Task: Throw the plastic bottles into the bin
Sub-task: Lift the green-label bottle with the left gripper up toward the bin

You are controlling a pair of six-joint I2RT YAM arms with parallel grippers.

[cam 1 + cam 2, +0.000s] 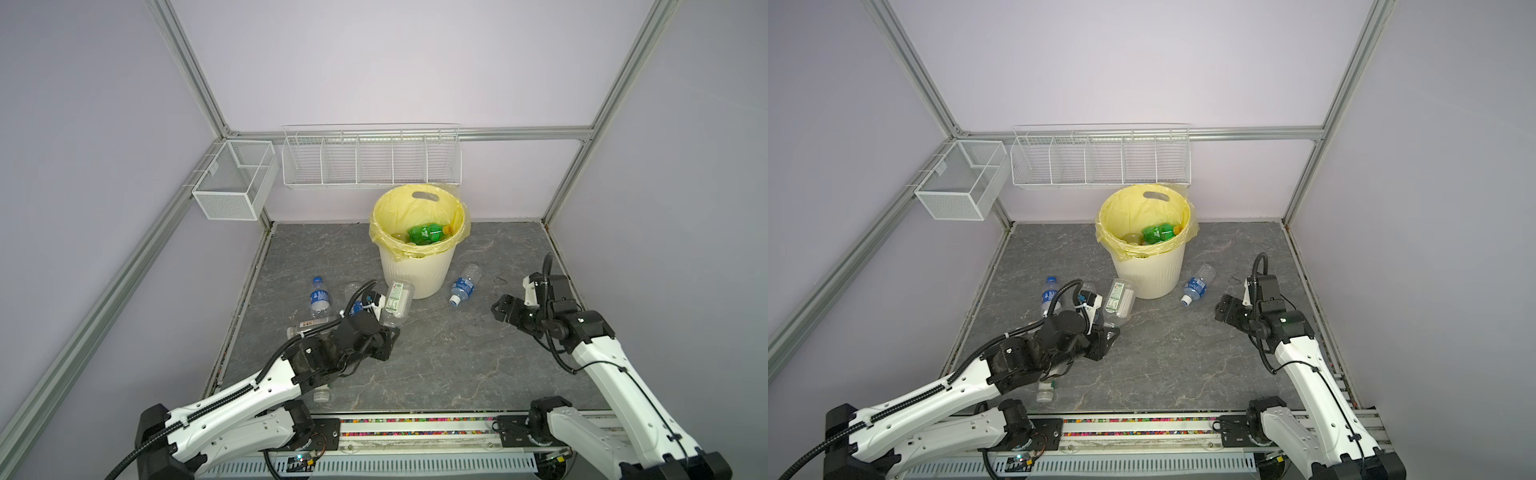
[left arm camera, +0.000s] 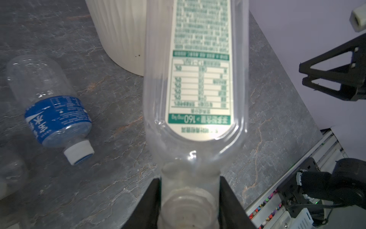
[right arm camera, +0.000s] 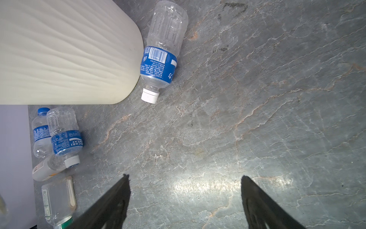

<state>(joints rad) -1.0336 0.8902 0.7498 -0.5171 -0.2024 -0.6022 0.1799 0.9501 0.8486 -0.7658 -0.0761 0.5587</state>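
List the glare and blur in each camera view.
Right wrist view: a bright glare patch on the tabletop ahead of the fingers. Left wrist view: the held bottle is soft, its neck blurriest. Both top views: evenly lit, no strong glare.

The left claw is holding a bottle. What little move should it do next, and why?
Probably lift it higher. The left gripper is shut on the neck of the green-labelled bottle, which hangs low beside the bin, so it must rise before going over the rim.

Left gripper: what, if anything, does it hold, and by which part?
The left gripper holds the green-white labelled bottle by its neck. The right gripper, open, holds nothing.
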